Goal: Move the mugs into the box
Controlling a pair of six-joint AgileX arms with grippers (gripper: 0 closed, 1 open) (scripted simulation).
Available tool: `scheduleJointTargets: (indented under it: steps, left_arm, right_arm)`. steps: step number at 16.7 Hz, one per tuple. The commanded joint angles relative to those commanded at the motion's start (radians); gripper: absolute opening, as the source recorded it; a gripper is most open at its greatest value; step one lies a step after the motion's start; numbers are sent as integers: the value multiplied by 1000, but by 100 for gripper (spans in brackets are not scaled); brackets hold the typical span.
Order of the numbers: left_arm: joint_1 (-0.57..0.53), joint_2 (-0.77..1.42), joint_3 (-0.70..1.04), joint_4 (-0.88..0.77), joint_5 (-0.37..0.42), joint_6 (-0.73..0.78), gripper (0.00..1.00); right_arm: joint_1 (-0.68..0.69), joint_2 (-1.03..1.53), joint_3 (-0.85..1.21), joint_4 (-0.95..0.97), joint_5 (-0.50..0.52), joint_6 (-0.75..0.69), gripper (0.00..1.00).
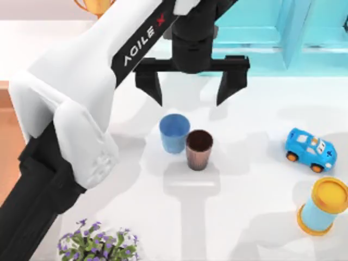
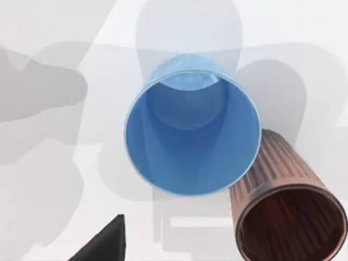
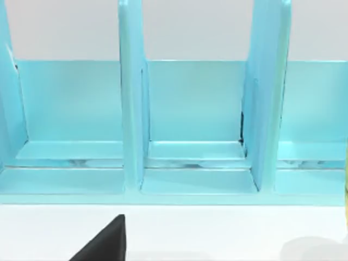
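From above, the left arm reaches in from the table's left side, its white and black body crossing much of the scene. The left gripper point(image 1: 190, 89) hangs over the white table point(image 1: 255, 179) with its two black fingers spread wide apart, empty. Just in front of those fingertips stand the two mugs, upright and side by side: the light blue mug point(image 1: 174, 132) on the left and the dark brown ribbed mug point(image 1: 199, 149) on the right, their sides touching or very nearly so. Off to the right a blue toy car point(image 1: 310, 149) sits on the table, and nearer the right edge a blue cylinder with a yellow-orange lid point(image 1: 323, 206) stands upright. A pot of purple flowers point(image 1: 98, 244) shows at the bottom left, and a light blue shelf unit point(image 1: 283, 32) runs along the back. At the far left edge a strip of peach-orange surface point(image 1: 8, 157) shows.

From the left wrist, the camera looks straight down into the light blue mug point(image 2: 191, 124); the brown mug point(image 2: 288, 212) leans against its side in this view. One black fingertip point(image 2: 106, 244) pokes in at the edge.

From the right wrist, I see the shelf unit's point(image 3: 190, 125) open compartments, the white table point(image 3: 217, 234) in front, and one dark fingertip point(image 3: 106, 244); I cannot tell how the right gripper's fingers stand.
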Motion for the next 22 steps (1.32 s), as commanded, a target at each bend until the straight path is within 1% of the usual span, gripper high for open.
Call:
scheduleJointTargets:
  steps: [3,5,11,14,16,20,22]
  left_arm:
    - [-1,-7,-37,30,0,2,100]
    - [-1,-25,-115,90,-1,2,100]
    - [-1,-123,-512,382,-2,2,100]
    - [-2,-155,-658,498,-3,1,100]
    - [-2,-163,-702,537,-3,0,100]
    - [-2,-164,-709,543,-3,0,100]
    - [-2,-164,-709,543,-3,0,85]
  right_arm:
    - [0,0,0,0,0,0,100]
    - [0,0,0,0,0,0,100]
    - [0,0,0,0,0,0,100]
    - [0,0,0,0,0,0,100]
    - [0,0,0,0,0,0,100]
    - [0,0,0,0,0,0,100]
    - [0,0,0,0,0,0,100]
